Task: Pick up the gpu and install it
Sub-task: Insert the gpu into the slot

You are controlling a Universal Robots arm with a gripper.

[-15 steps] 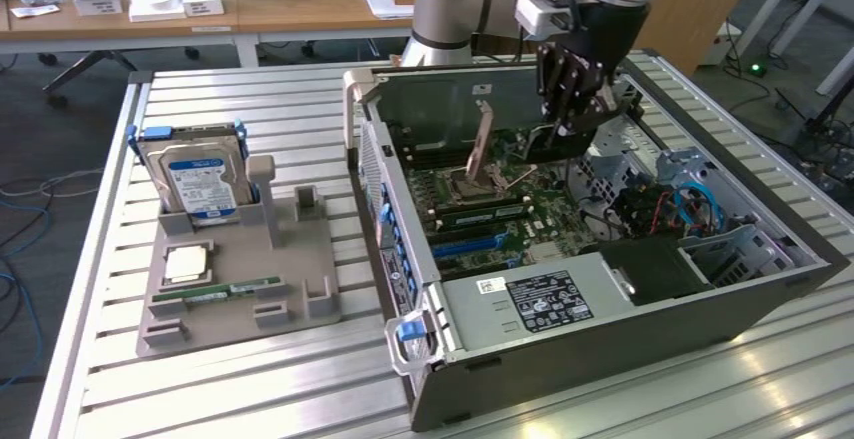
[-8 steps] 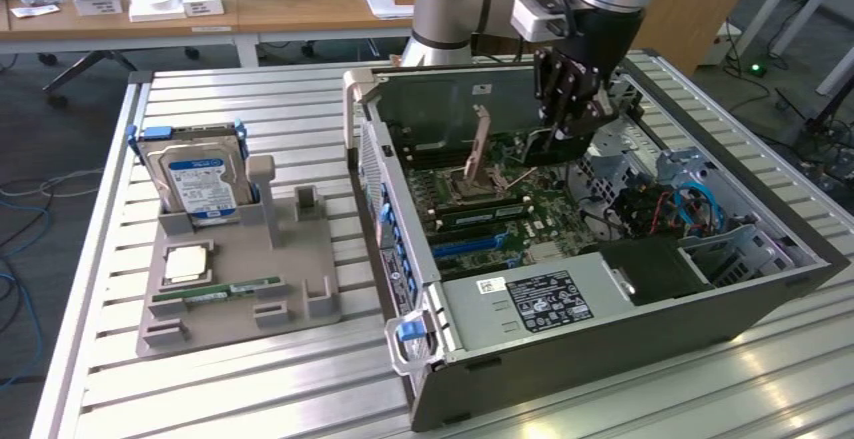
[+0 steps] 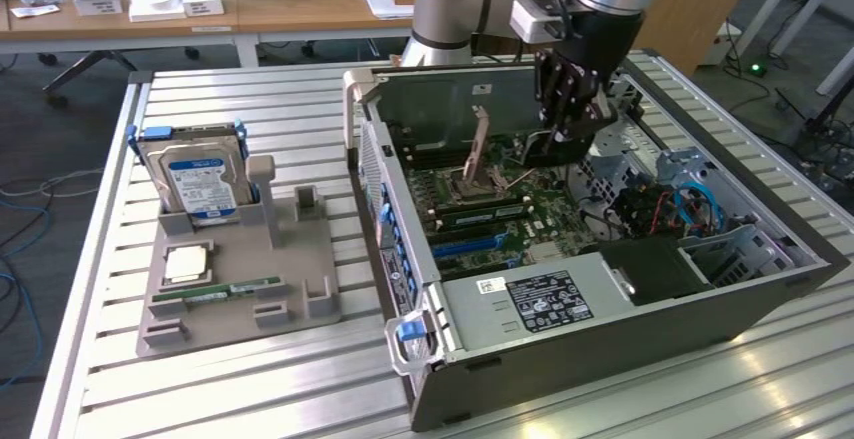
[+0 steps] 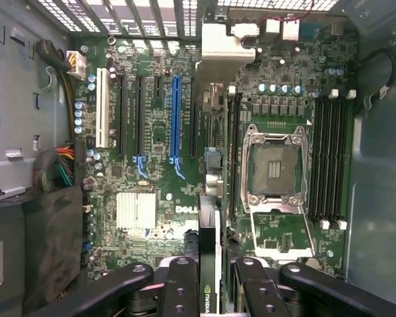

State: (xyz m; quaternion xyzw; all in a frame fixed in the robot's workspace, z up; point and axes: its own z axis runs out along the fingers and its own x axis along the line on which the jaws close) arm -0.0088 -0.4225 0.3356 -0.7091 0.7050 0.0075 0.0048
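From my end the gripper (image 3: 574, 119) hangs inside the open computer case (image 3: 747, 304), which lies on its side toward the exterior view's right edge of the slatted table (image 3: 240, 399). The fingers (image 4: 178, 290) are clenched on the gpu (image 4: 208, 251), held edge-on between them with a small logo showing low on its dark face. The card hangs over the motherboard (image 4: 152, 178), over the strip between the blue slot (image 4: 176, 119) and the open CPU socket (image 4: 274, 168). I cannot tell whether its lower edge touches the board.

Things crowd it. The socket's hinged frame (image 3: 477, 159) stands upright just beside the gripper, and a bundle of coloured wires (image 4: 63, 168) sits against the case wall. A finned heatsink (image 4: 136, 210) lies near the card's end. The power supply (image 3: 534, 299) fills the case's near corner, and blue cables (image 3: 694, 204) loop by the drive bays.

Toward the table's other edge — the exterior view's left — a grey tray (image 3: 307, 279) carries a hard drive (image 3: 200, 179) standing upright, a processor chip (image 3: 187, 262) lying flat and a green RAM stick (image 3: 214, 291), all well apart from the case.
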